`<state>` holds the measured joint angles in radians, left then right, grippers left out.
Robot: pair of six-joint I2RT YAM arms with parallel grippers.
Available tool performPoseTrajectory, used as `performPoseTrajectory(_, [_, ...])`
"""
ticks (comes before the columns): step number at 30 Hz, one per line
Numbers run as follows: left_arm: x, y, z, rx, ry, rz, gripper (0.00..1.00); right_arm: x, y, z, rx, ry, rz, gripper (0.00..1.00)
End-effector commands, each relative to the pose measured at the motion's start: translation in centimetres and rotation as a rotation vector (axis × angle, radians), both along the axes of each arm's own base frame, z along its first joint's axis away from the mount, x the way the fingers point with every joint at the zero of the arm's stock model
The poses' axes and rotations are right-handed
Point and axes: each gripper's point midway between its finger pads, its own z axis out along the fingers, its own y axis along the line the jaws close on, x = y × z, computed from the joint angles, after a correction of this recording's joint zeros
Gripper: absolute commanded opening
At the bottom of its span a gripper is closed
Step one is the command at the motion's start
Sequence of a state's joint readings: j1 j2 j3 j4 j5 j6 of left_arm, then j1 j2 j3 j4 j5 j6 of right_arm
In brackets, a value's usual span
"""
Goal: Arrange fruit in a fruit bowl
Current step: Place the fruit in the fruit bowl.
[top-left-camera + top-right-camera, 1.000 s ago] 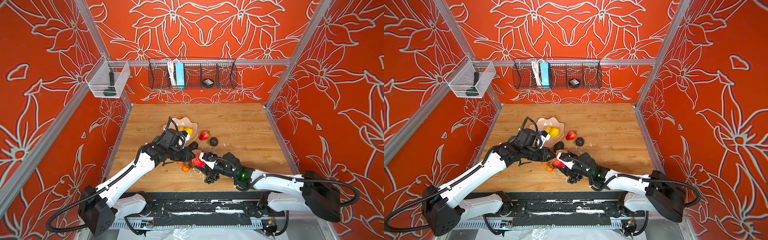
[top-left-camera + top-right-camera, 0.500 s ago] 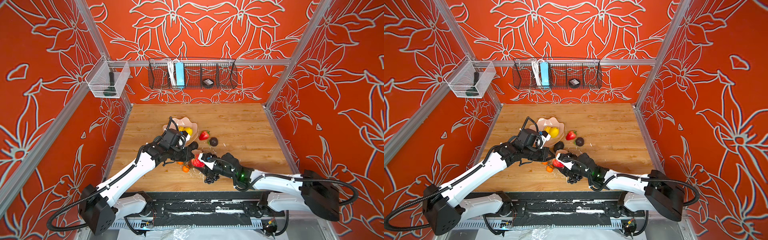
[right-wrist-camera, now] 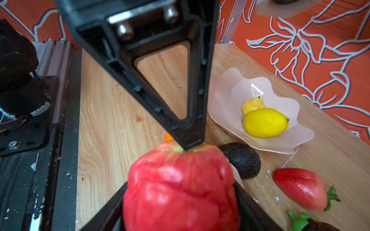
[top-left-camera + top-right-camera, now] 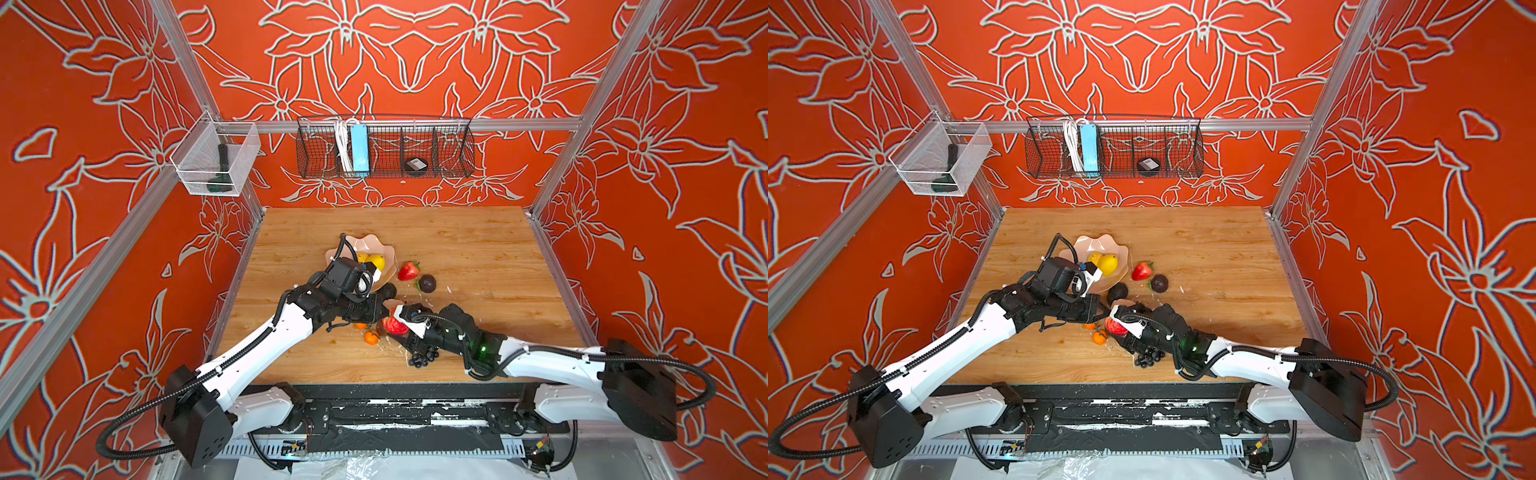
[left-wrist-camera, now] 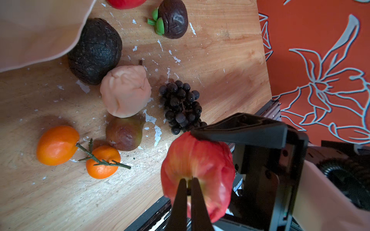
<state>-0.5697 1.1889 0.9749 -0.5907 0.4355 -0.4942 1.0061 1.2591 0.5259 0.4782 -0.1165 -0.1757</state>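
A red apple [image 5: 198, 170] hangs just above the table near its front edge. My left gripper [image 5: 187, 180] is shut on its stem. My right gripper [image 3: 180, 186] stands open round the apple [image 3: 180, 190], one finger on each side, one tip against the skin. The pink fruit bowl [image 4: 365, 239] behind holds a lemon [image 3: 264, 123] and a small yellow fruit [image 3: 253, 105]. On the wood lie an avocado [image 5: 95, 52], a cream lumpy piece [image 5: 126, 92], grapes [image 5: 181, 106], two oranges [image 5: 57, 145], a brownish fig [image 5: 124, 136], a strawberry [image 4: 408, 271] and a dark round fruit [image 4: 427, 283].
A black wire basket [image 4: 384, 149] and a clear bin [image 4: 216, 164] hang on the back rail. Orange patterned walls close in three sides. The black front rail [image 4: 374, 390] runs just below the two arms. White flecks litter the wood.
My left jaws have closed onto the apple's stem. My right jaws have spread wider round the apple. Both arms have hardly shifted.
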Motion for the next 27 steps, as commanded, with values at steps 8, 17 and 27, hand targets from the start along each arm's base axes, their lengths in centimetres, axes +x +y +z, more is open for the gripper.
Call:
performPoseTrajectory(8, [2.8,2.8,0.3,0.202,-0.074,0.124,0.00,1.1,-2.0,2.1,-0.013,-0.049,-0.115,0.98])
performPoseTrajectory(17, [8.9,7.5,1.9,0.517,-0.168,0.376,0.00,3.8,-8.8,3.0,-0.019,-0.070,-0.477,0.98])
performPoseTrajectory(27, [15.3,12.9,1.4,0.708,-0.100,0.542,0.00,3.0,-13.2,1.8,0.050,-0.043,-0.606,0.98])
